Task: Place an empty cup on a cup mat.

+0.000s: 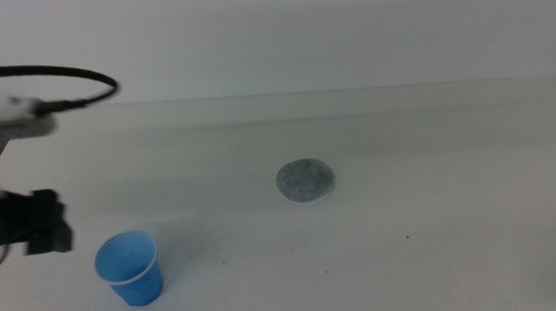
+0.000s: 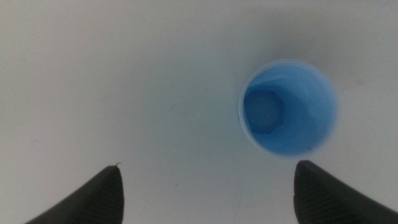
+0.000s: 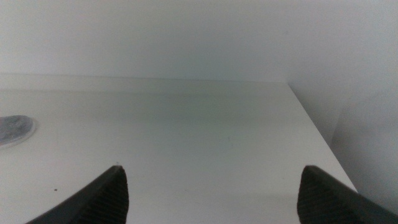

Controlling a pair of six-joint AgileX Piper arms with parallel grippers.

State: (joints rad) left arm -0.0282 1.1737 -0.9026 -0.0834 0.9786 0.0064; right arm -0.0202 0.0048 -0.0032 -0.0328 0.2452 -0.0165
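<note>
The blue cup (image 1: 130, 268) stands upright on the white table at the front left, empty; the left wrist view looks down into it (image 2: 288, 111). The grey cup mat (image 1: 306, 180) lies flat near the table's middle, apart from the cup, and its edge shows in the right wrist view (image 3: 13, 129). My left gripper (image 1: 50, 225) hovers to the left of the cup, a little above it, jaws open wide (image 2: 208, 186) and empty. My right gripper (image 3: 211, 190) is open and empty, out of the middle view, facing the table's right part.
The table's far edge (image 1: 352, 90) meets a white wall. The table's right edge (image 3: 317, 134) shows in the right wrist view. A black cable (image 1: 63, 75) loops above the left arm.
</note>
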